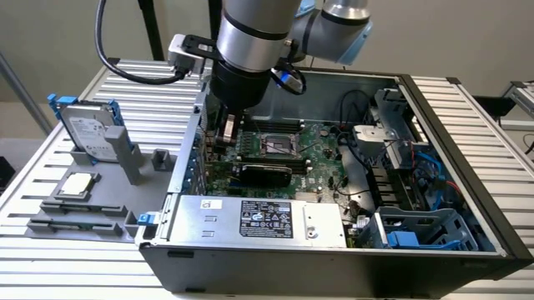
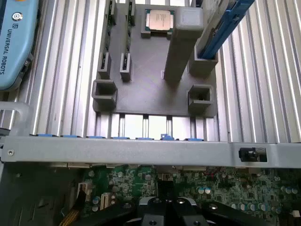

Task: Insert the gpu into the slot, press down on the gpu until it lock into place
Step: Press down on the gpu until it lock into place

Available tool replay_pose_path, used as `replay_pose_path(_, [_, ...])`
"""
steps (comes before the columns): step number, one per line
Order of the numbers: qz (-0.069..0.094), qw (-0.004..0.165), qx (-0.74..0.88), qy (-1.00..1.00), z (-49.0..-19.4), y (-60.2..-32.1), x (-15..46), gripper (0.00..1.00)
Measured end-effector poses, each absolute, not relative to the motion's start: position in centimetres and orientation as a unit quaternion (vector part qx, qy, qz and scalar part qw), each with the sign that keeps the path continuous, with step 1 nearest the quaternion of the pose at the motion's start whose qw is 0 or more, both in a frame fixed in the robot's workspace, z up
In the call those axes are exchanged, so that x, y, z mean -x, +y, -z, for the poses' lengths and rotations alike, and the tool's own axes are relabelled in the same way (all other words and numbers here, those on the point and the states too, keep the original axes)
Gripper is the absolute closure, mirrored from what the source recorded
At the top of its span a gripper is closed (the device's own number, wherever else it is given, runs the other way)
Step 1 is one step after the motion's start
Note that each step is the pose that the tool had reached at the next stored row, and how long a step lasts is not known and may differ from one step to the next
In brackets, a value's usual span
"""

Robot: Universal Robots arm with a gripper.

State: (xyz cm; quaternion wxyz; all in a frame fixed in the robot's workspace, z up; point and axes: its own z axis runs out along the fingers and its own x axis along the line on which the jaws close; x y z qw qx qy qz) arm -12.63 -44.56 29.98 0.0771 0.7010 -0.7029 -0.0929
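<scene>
The arm (image 1: 250,31) is silver tubing banded in black, with pale blue joint caps — one marked "UNIVERSAL ROBOTS" — and a thick black cable (image 1: 112,59).

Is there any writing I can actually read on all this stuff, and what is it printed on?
"UNIVERSAL ROBOTS": on the light-blue cap of the robot arm, wrist view.
Black label on the silver power-supply box: print too small to read.
White sticker on the same box: unreadable.
Label on the hard drive standing in the grey holder: unreadable.
Markings on the processor chip: too faint to read.
Markings on the green circuit board: unreadable.
</scene>
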Motion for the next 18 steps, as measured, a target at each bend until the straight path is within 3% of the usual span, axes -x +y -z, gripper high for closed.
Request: replay_pose_path(18, [0.09, 0.08, -0.701, -0.703, -29.7, -44.17, 13.03, 0.89])
